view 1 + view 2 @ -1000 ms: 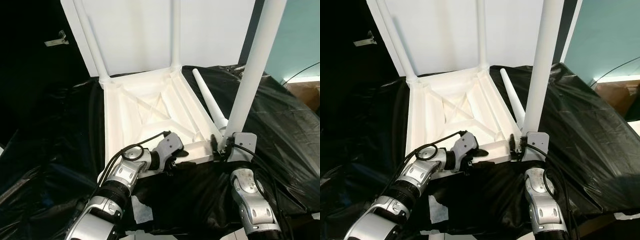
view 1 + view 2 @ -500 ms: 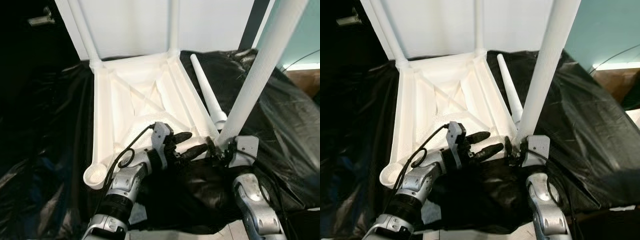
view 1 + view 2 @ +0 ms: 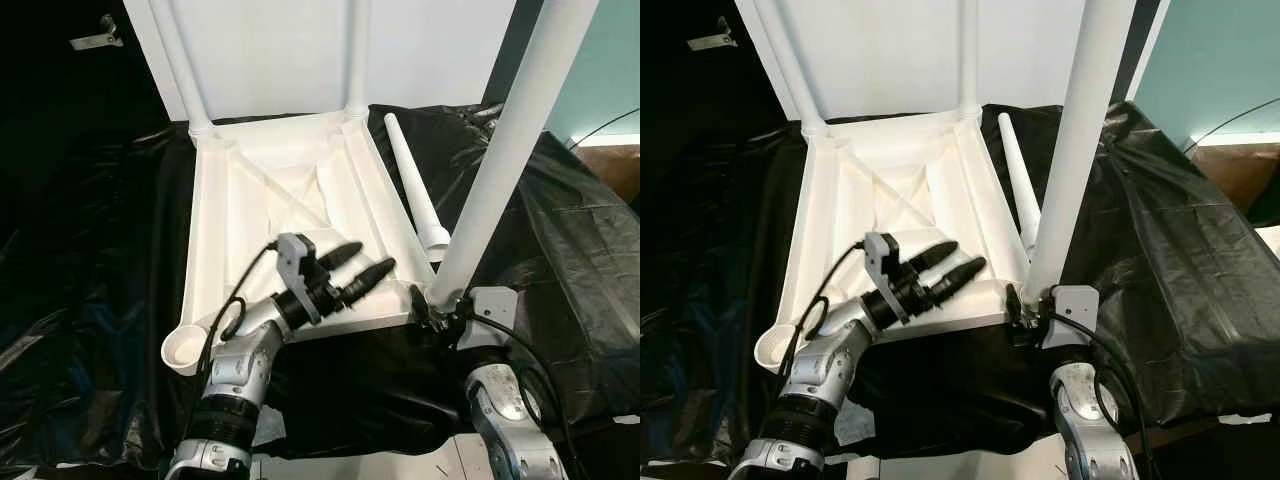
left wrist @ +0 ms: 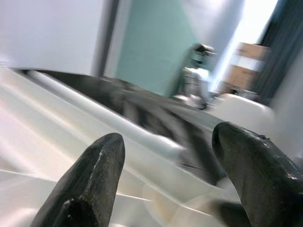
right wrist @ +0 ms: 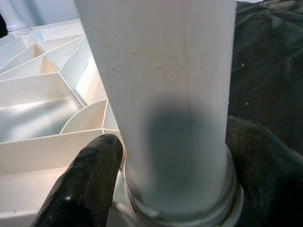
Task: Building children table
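The white table top [image 3: 215, 230] lies upside down on a black sheet. Two legs [image 3: 180, 60] [image 3: 357, 50] stand in its far corners. A third leg [image 3: 505, 150] stands in the near right corner, and my right gripper [image 3: 440, 305] is shut on its base, one finger [image 5: 85, 184] on each side. A loose leg [image 3: 410, 170] lies on the sheet right of the top. The near left socket [image 3: 185, 350] holds nothing. My left gripper [image 3: 360, 268] hovers open over the top's near ribs, holding nothing.
The black sheet [image 3: 90, 250] covers the work table. A white panel [image 3: 270, 50] stands behind the table top, with a teal wall [image 3: 610, 70] and a brown box [image 3: 612, 175] at the right. A scrap of white paper [image 3: 270, 425] lies near my left arm.
My left gripper has left the top's near edge, risen over the ribbed underside and opened. The right gripper stays at the leg's base. The camera has shifted a little.
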`<state>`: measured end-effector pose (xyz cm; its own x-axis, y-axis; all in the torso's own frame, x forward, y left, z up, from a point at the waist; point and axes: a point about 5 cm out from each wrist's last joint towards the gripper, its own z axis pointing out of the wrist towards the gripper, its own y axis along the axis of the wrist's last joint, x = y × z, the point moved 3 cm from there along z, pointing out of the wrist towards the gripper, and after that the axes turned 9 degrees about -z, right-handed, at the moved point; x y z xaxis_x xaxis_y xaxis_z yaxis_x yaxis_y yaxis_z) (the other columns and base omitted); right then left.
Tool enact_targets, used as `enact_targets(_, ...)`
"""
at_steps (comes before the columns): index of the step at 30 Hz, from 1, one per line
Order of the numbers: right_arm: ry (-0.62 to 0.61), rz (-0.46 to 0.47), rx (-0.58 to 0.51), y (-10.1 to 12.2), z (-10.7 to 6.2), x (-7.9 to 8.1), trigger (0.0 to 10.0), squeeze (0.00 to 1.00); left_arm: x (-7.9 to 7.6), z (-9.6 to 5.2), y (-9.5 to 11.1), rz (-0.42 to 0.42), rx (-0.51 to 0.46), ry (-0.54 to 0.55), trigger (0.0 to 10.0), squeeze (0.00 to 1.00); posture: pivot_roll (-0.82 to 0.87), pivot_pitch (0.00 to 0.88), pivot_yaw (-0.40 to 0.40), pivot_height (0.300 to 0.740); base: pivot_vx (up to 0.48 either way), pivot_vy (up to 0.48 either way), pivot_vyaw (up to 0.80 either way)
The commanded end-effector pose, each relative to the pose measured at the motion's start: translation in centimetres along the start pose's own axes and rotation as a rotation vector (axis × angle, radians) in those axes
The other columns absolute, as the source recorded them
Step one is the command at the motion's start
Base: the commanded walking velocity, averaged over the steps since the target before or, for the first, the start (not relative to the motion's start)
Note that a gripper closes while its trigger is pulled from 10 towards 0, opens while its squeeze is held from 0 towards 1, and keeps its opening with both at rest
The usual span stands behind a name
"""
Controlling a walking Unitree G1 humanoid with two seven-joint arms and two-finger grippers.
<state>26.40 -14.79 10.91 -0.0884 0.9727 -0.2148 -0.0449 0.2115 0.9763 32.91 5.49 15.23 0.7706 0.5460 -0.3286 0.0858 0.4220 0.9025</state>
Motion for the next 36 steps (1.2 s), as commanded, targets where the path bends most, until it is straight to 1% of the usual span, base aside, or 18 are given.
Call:
enact_targets(1,0.014,-0.012,0.053,-1.1,-0.6,0.1,10.0,0.0,1.5,-0.6,0.0,0.029,-0.007,0.109,10.0,0.0,-0.13,0.015,0.027,0.74,0.0,0.0,0.0)
enact_targets(2,0.004,-0.026,0.044,-1.0,-0.7,-0.1,10.0,0.0,2.8,-1.2,0.4,0.068,-0.019,0.215,10.0,0.0,-0.12,0.013,0.027,0.74,0.0,0.0,0.0)
enact_targets(3,0.004,-0.026,0.044,-1.0,-0.7,-0.1,10.0,0.0,2.8,-1.2,0.4,0.068,-0.019,0.215,10.0,0.0,-0.12,0.013,0.027,0.74,0.0,0.0,0.0)
enact_targets(4,-0.01,-0.039,0.034,-0.8,-0.9,-0.2,10.0,0.0,4.1,-2.1,0.7,0.093,-0.031,0.324,10.0,0.0,-0.12,0.013,0.034,0.74,0.0,0.0,0.0)
enact_targets(6,-0.041,-0.068,0.014,-0.5,-1.2,-0.6,10.0,0.0,5.5,-3.7,1.0,0.114,-0.049,0.456,10.0,0.0,-0.12,0.015,0.036,0.74,0.0,0.0,0.0)
enact_targets(7,-0.076,-0.079,0.008,-0.4,-1.4,-1.1,10.0,0.0,5.8,-4.8,0.9,0.112,-0.055,0.495,10.0,0.0,-0.12,0.014,0.036,0.74,0.0,0.0,0.0)
enact_targets(8,-0.076,-0.079,0.008,-0.4,-1.4,-1.1,10.0,0.0,5.8,-4.8,0.9,0.112,-0.055,0.495,10.0,0.0,-0.12,0.014,0.036,0.74,0.0,0.0,0.0)
enact_targets(10,-0.119,-0.096,0.004,-0.3,-1.6,-1.9,10.0,0.0,5.9,-6.1,0.7,0.107,-0.056,0.534,10.0,0.0,-0.11,0.016,0.036,0.74,0.0,0.0,0.0)
enact_targets(13,-0.128,-0.101,0.005,-0.3,-1.6,-2.1,10.0,0.0,5.8,-6.5,0.5,0.104,-0.053,0.543,10.0,0.0,-0.11,0.016,0.036,0.74,0.0,0.0,0.0)
enact_targets(15,-0.128,-0.103,0.006,-0.4,-1.8,-2.2,10.0,0.0,5.5,-7.5,0.3,0.114,-0.052,0.554,10.0,0.0,-0.1,0.019,0.032,0.74,0.0,0.0,0.0)
enact_targets(17,-0.127,-0.103,0.006,-0.4,-1.9,-2.2,10.0,0.0,5.4,-7.8,0.2,0.12,-0.054,0.56,10.0,0.0,-0.1,0.019,0.032,0.74,0.0,0.0,0.0)
enact_targets(19,-0.125,-0.097,0.002,-0.3,-2.3,-2.4,10.0,0.0,5.1,-8.9,0.6,0.143,-0.062,0.575,10.0,0.0,-0.09,0.021,0.028,0.74,0.0,0.0,0.0)
enact_targets(23,-0.136,-0.099,-0.002,-0.1,-2.7,-2.7,10.0,0.0,4.7,-9.8,1.1,0.162,-0.08,0.586,10.0,0.0,-0.09,0.017,0.026,0.74,0.0,0.0,0.0)
enact_targets(25,-0.148,-0.106,-0.009,0.1,-3.0,-3.0,10.0,0.0,3.9,-10.5,1.7,0.183,-0.109,0.576,10.0,0.0,-0.09,0.014,0.024,0.74,0.0,0.0,0.0)
enact_targets(27,-0.151,-0.11,-0.013,0.2,-3.1,-3.2,10.0,0.0,3.6,-10.7,2.0,0.192,-0.12,0.568,10.0,0.0,-0.09,0.014,0.024,0.74,0.0,0.0,0.0)
enact_targets(30,-0.157,-0.113,-0.018,0.4,-3.2,-3.4,10.0,0.0,2.5,-11.3,2.4,0.202,-0.143,0.535,10.0,0.0,-0.09,0.011,0.019,0.74,0.0,0.0,0.0)
enact_targets(35,-0.156,-0.11,-0.022,0.5,-3.0,-3.4,10.0,0.0,1.8,-11.6,2.0,0.213,-0.123,0.505,10.0,0.0,-0.08,0.012,0.014,0.74,0.0,0.0,0.0)
enact_targets(36,-0.152,-0.104,-0.024,0.5,-2.9,-3.3,10.0,0.0,1.5,-11.7,1.6,0.208,-0.1,0.49,10.0,0.0,-0.07,0.015,0.013,0.74,0.0,0.0,0.0)
